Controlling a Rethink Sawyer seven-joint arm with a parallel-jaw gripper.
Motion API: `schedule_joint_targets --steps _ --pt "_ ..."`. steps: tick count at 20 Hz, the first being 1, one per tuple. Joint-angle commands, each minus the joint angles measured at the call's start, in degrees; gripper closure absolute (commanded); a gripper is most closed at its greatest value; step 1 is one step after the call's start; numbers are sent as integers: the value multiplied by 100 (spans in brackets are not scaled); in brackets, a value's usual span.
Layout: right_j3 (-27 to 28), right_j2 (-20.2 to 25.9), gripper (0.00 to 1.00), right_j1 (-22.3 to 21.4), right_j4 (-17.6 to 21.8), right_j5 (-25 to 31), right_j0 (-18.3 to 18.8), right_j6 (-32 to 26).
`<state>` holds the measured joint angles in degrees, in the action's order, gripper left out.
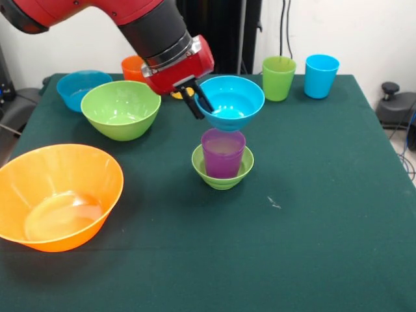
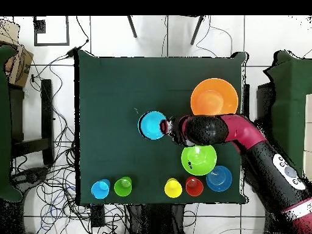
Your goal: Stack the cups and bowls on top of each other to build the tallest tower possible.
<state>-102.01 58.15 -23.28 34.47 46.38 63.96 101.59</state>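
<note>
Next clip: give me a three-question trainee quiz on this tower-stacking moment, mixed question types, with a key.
1. True or false: the purple plastic cup stands inside the small green ribbed bowl.
2. What does the gripper hold by the rim? A) small blue plastic bowl B) medium green bowl C) large orange bowl
3. Fill in: at the table's far edge in the front view, the green cup stands beside the ____ cup.

Key: 1 true; 2 A; 3 light blue.
</note>
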Motion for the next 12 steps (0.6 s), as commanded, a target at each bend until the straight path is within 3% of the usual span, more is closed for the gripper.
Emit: schedule_joint_targets --steps 1,12 --pt "-76 -56 100 342 256 163 -213 -1438" --pt "158 -12 100 309 286 189 -218 -1484"
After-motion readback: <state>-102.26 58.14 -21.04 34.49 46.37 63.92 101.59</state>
